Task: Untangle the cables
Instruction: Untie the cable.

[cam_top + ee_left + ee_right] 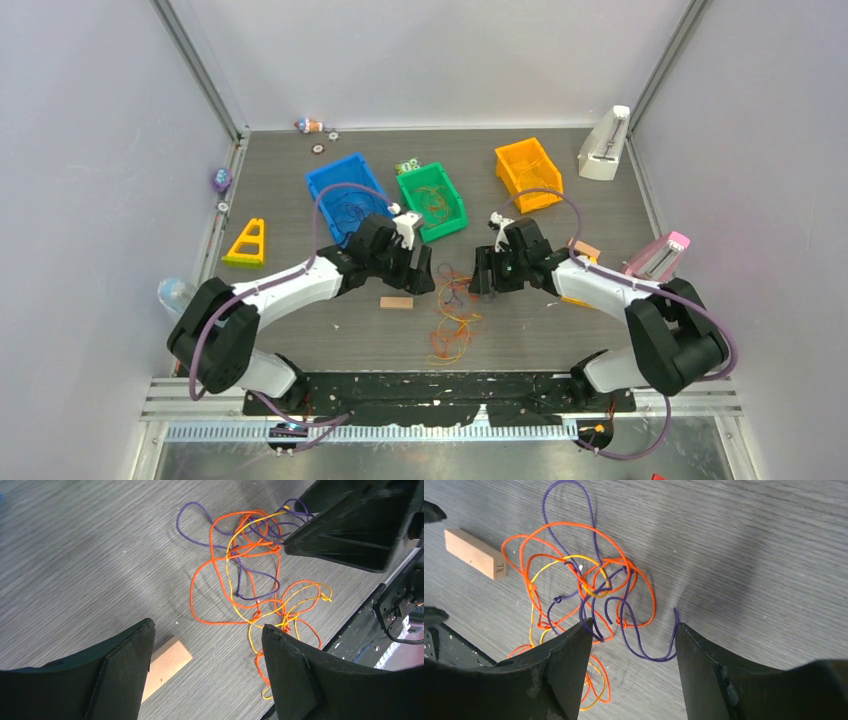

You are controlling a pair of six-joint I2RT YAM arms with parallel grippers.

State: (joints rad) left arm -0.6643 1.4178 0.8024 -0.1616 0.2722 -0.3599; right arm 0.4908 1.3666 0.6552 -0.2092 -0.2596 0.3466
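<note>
Cables (452, 318): loose orange, yellow and purple tangle, found on the table (340, 345) between both claws, near a wooden block (396, 302).
Left gripper (207, 630): seen spread, nothing held.
Right gripper (633, 627): seen spread over a purple loop, nothing held.

Cables (452, 318) on table (560, 335) between left claw (424, 273), right claw (479, 282); block (396, 302) leftward.

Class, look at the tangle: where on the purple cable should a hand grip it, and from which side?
Grip the loose tail of the purple cable, which lies on bare table clear of the orange strands. Come straight down with the open right hand, whose fingers straddle it.
</note>
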